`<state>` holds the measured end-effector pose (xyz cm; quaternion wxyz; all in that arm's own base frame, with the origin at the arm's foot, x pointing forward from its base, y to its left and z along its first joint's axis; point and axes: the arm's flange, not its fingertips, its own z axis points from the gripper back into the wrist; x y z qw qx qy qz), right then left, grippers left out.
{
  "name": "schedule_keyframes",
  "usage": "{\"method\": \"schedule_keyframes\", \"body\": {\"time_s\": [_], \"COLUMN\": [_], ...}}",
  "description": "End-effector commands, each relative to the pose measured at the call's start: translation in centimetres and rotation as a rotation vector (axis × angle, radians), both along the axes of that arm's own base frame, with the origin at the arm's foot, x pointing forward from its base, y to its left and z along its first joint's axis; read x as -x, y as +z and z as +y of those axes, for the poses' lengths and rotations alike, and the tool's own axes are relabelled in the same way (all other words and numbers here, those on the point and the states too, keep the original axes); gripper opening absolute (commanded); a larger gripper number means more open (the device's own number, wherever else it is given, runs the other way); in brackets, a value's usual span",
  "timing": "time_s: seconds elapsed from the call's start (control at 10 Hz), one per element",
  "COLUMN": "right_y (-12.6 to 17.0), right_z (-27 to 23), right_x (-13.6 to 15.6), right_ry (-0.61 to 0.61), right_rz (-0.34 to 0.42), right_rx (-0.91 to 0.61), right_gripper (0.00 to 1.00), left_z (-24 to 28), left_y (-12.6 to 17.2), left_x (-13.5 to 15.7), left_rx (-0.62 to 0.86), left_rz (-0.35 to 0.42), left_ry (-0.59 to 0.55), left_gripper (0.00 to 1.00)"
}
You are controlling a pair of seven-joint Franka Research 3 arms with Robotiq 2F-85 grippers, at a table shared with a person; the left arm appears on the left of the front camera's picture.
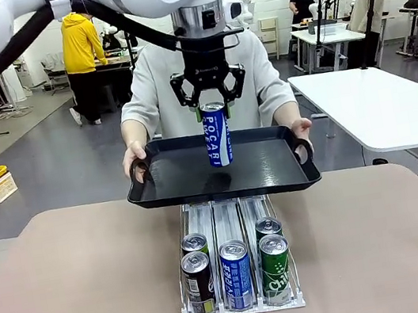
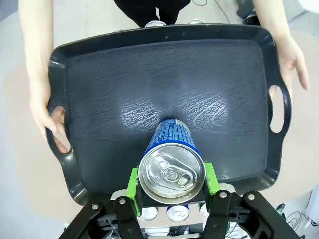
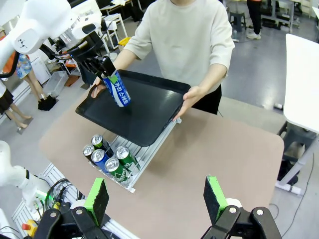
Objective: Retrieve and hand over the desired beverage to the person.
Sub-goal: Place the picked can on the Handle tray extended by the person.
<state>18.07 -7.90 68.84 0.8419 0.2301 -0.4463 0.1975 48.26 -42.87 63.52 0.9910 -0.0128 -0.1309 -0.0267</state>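
The left gripper (image 1: 213, 110) is clamped on the blue Pocari can (image 1: 217, 143) just below its rim. It holds the can upright over the middle of the black tray (image 1: 275, 169), so it can go down flat without tipping. The person (image 1: 157, 85) at the far side holds that tray level by both handles, out over the far end of the can rack (image 1: 213, 218), presumably to meet the arm halfway. The can's base looks to be just above the tray floor. I'd say the handover is nearly done, with only the last bit of lowering and the letting go left. The right gripper (image 3: 157, 195) hangs at the near edge, jaws spread and empty
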Motion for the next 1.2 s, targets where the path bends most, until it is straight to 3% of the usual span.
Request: {"method": "schedule_keyframes", "body": {"time_s": [0.0,0.8,0.9,1.0,1.1], "right_y": [-0.2,-0.2,-0.2,-0.2,-0.2], "right_z": [0.2,0.2,0.2,0.2,0.2], "right_x": [-0.1,-0.1,-0.1,-0.1,-0.1], "right_ry": [0.015,0.015,0.015,0.015,0.015], "right_rz": [0.002,0.002,0.002,0.002,0.002], "right_rx": [-0.005,-0.005,-0.005,-0.005,-0.005], "right_gripper": [1.0,1.0,1.0,1.0,1.0], "left_z": [0.1,-0.3,-0.3,-0.3,-0.4], "left_y": [-0.5,-2.1,-2.1,-2.0,-2.0], "left_x": [0.1,0.0,-0.1,-0.2,-0.1], "left_rx": [-0.016,-0.012,-0.011,-0.014,-0.014], "left_rz": [-0.025,0.033,0.041,0.049,0.053], "left_ry": [-0.027,-0.046,-0.054,-0.061,-0.061], "left_gripper": [0.57,0.57,0.64,1.0,1.0]}}
